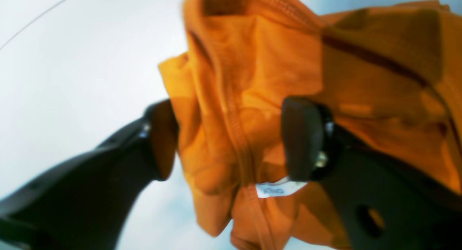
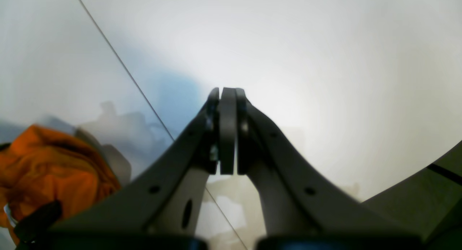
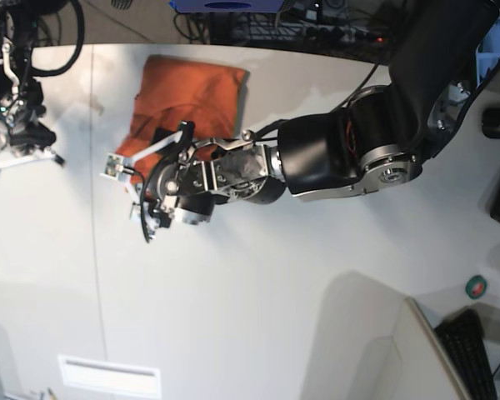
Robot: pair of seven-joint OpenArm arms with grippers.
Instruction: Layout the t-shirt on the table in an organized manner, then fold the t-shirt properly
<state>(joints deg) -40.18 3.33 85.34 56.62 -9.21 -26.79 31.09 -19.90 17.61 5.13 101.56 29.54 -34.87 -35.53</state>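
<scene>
The left gripper (image 1: 231,141) stands spread, the bunched t-shirt (image 1: 252,98) between its fingers; laying out is underway. The right gripper (image 2: 227,134), pressed together, hovers over bare table (image 2: 306,62). Next likely needs a fresh edge grasp.

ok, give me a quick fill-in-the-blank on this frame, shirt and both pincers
1. The t-shirt is colored ____.
2. The left pincer stands open around a bunch of the ____.
3. The right pincer is ____ and holds nothing.
4. The shirt lies on the white ____.

Missing words: orange; t-shirt; shut; table
</scene>
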